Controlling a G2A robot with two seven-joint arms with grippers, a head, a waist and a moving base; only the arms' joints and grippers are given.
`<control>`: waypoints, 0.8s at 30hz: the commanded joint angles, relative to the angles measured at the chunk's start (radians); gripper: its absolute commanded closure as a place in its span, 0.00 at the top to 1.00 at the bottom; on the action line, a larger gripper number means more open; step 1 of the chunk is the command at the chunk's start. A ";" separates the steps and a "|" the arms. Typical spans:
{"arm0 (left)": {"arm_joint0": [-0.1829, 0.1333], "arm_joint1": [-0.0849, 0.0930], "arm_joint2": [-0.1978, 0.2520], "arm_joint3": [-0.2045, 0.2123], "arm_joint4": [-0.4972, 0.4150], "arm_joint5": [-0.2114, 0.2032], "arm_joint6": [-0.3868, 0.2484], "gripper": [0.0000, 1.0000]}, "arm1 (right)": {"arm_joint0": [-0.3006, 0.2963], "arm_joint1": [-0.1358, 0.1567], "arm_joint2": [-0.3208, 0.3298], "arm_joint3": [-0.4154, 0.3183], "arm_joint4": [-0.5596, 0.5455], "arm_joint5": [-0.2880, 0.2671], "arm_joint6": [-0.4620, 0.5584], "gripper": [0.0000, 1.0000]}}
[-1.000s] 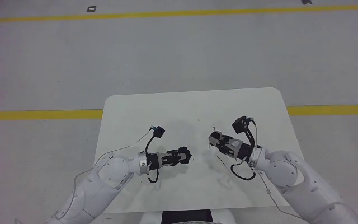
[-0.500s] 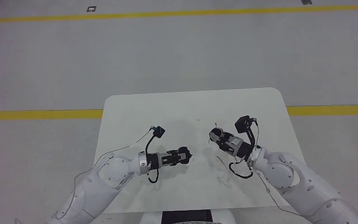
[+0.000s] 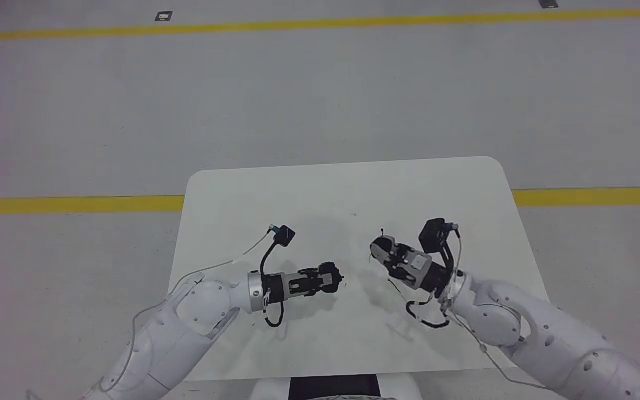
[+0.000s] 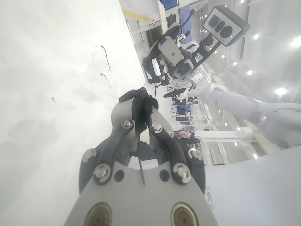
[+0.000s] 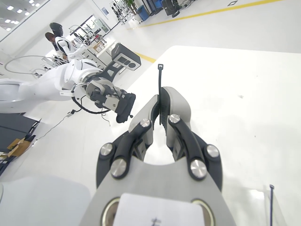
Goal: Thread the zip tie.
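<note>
Your right gripper [image 3: 378, 246] has edged toward the left gripper [image 3: 338, 275], jaws clamped on a zip tie [image 5: 160, 78]. The left jaws pinch a thin black strip [image 4: 141, 174]. Alignment seems to be in hand: next, bring the tip squarely to the head.

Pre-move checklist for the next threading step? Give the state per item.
1. Right gripper jaws shut on the zip tie: ok.
2. Tie's head exposed beyond the jaws: ok.
3. Left gripper jaws shut on a thin black strip: ok.
4. Strip's tip lined up with the head: not ok, the grippers are apart over the table.
5. Head's slot facing the left gripper: cannot tell.
</note>
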 commanded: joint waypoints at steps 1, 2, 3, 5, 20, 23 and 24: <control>0.000 0.000 0.000 0.000 0.000 0.000 0.000 0.00 | 0.031 0.016 -0.048 0.000 -0.005 0.000 -0.037 0.00; 0.000 0.000 0.000 0.000 0.000 0.000 0.000 0.00 | 0.044 0.023 -0.070 0.000 -0.008 0.000 -0.054 0.00; 0.000 0.000 0.000 0.000 0.000 0.000 0.000 0.00 | 0.058 0.030 -0.092 -0.002 -0.012 0.000 -0.073 0.00; 0.000 0.000 0.000 0.000 0.000 0.000 0.000 0.00 | 0.092 0.045 -0.144 -0.001 -0.025 0.000 -0.119 0.00; 0.000 0.000 0.000 0.000 0.000 0.000 0.000 0.00 | 0.112 0.053 -0.176 -0.004 -0.030 0.000 -0.147 0.00; 0.000 0.000 0.000 0.000 0.000 0.000 0.000 0.00 | 0.107 0.048 -0.169 -0.001 -0.031 0.000 -0.148 0.00; 0.000 0.000 0.000 0.000 0.000 0.000 0.000 0.00 | 0.104 0.045 -0.167 0.001 -0.036 0.000 -0.154 0.00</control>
